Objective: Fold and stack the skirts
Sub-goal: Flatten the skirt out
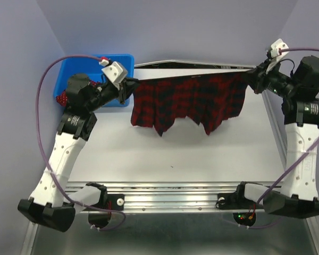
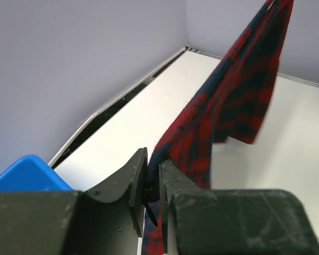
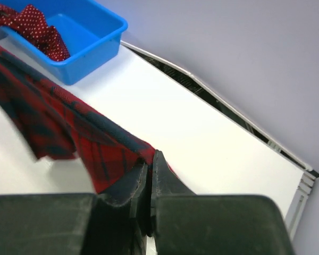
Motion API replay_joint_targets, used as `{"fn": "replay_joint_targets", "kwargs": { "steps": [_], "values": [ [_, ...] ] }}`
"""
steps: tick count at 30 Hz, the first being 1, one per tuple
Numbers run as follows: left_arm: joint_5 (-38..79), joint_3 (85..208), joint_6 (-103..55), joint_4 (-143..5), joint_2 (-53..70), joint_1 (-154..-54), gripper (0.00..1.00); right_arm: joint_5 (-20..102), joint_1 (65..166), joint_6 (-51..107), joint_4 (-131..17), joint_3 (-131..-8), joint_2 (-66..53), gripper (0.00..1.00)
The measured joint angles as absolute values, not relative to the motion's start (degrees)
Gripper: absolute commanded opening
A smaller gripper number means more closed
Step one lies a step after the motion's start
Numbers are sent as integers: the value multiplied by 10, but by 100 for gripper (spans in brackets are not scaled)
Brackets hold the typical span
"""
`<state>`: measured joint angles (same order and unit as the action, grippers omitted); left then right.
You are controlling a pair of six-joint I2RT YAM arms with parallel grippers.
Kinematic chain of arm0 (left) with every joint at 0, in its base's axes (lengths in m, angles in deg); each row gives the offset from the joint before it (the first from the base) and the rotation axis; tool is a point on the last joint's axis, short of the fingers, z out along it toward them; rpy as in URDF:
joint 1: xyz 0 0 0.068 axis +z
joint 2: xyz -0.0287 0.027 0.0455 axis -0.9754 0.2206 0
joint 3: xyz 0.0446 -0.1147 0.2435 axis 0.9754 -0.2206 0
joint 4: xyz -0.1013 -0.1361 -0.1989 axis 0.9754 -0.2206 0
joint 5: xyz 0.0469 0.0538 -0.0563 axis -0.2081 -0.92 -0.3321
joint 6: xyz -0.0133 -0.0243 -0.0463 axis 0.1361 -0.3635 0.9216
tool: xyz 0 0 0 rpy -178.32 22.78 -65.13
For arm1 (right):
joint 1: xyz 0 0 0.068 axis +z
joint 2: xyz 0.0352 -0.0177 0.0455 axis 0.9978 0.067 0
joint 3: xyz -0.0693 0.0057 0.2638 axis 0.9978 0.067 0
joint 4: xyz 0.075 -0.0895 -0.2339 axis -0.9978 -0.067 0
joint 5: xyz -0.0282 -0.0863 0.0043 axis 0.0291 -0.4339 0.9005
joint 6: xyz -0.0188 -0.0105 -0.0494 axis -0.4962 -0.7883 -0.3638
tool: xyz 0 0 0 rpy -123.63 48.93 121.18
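Matt cloth plaid skirt point(image 1: 191, 98), glossy plastic bin point(image 3: 93, 61).

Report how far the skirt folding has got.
Done: nothing is folded or stacked yet. In hand: the plaid skirt hangs stretched by its top edge between the left gripper and right gripper, both shut on it, over the table. Left: fold it and lay it down, then take the dotted skirt from the bin, fold it and stack it.
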<state>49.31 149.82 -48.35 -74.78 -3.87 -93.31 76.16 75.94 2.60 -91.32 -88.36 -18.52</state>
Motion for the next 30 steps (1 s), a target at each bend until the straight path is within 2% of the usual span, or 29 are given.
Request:
{"fn": "replay_joint_targets", "kwargs": {
  "steps": [4, 8, 12, 14, 15, 16, 17, 18, 19, 20, 21, 24, 25, 27, 30],
  "values": [
    [509, 1491, -483, -783, -103, -933, 0, 764, 759, -20, -947, -877, -246, 1],
    [523, 1490, -480, -811, -117, -937, 0, 763, 759, -70, -971, -878, -258, 1],
    [502, 1470, -479, -812, -62, -968, 0, 749, 752, -90, -976, -859, -189, 1],
    [473, 1470, -472, -802, 9, -989, 8, 733, 749, -91, -973, -841, -127, 2],
    [463, 1471, -469, -798, 30, -994, 14, 715, 749, -91, -963, -830, -81, 54],
    [450, 1485, -465, -798, 92, -1000, 21, 706, 748, -90, -958, -826, -51, 54],
    [438, 1497, -461, -792, 139, -1004, 27, 686, 748, -87, -949, -820, 25, 78],
    [423, 1522, -454, -794, 205, -1006, 30, 675, 748, -79, -945, -820, 62, 85],
    [402, 1560, -451, -810, 276, -1007, 34, 650, 746, -77, -934, -821, 118, 99],
    [383, 1604, -446, -822, 341, -1005, 53, 618, 743, -71, -927, -825, 166, 100],
    [367, 1644, -440, -833, 388, -1003, 67, 599, 738, -64, -926, -833, 209, 100],
    [323, 1820, -430, -873, 561, -984, 94, 549, 723, -38, -940, -891, 307, 100],
    [314, 1847, -430, -880, 583, -979, 99, 539, 719, -35, -944, -915, 322, 99],
    [294, 1884, -433, -902, 599, -969, 99, 526, 714, -31, -961, -974, 336, 95],
    [285, 1888, -443, -913, 568, -957, 92, 532, 715, -39, -961, -1028, 313, 86]
  ]
}}
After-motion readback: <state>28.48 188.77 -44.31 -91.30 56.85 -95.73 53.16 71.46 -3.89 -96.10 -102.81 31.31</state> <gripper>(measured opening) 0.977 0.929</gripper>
